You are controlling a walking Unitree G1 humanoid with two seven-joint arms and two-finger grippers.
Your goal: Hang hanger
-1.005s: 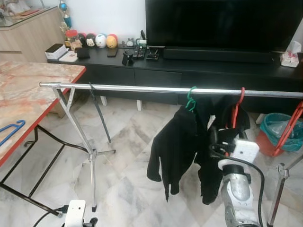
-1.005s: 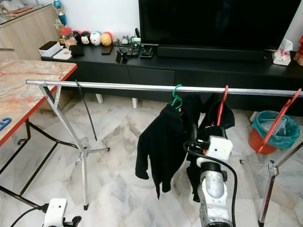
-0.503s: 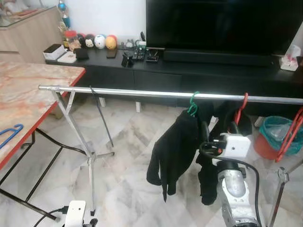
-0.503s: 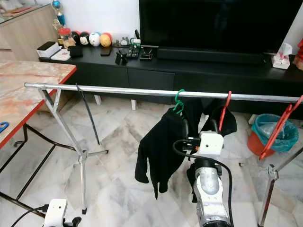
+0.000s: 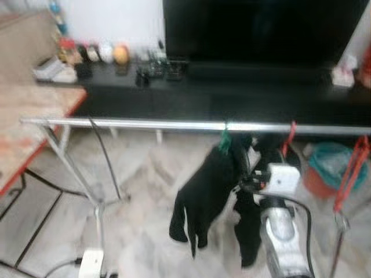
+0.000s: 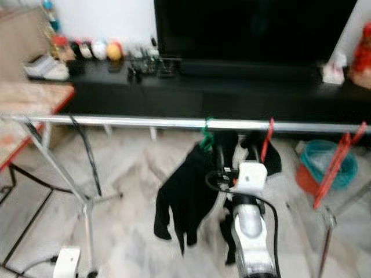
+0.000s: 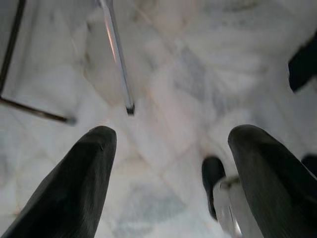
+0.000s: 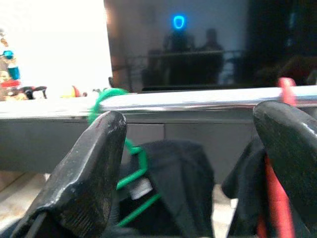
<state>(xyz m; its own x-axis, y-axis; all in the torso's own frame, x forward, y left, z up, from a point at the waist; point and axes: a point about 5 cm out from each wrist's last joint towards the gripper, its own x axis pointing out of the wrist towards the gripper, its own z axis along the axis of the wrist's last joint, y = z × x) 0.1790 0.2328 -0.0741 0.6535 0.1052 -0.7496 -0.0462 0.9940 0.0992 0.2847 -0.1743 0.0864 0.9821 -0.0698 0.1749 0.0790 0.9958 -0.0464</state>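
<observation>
Rail [image 5: 145,124] carries green hanger [image 8: 116,144] w/ black garment [image 5: 206,194]; right claw [image 8: 198,163] spread just below it, left claw [image 7: 173,173] spread over floor [image 7: 168,74].

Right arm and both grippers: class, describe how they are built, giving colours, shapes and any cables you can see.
The right arm is a silver metal tube topped by a white boxy wrist block, with a thick black cable looping from the block down its side. The right gripper and left gripper each have two long, matte black, rounded fingers.
</observation>
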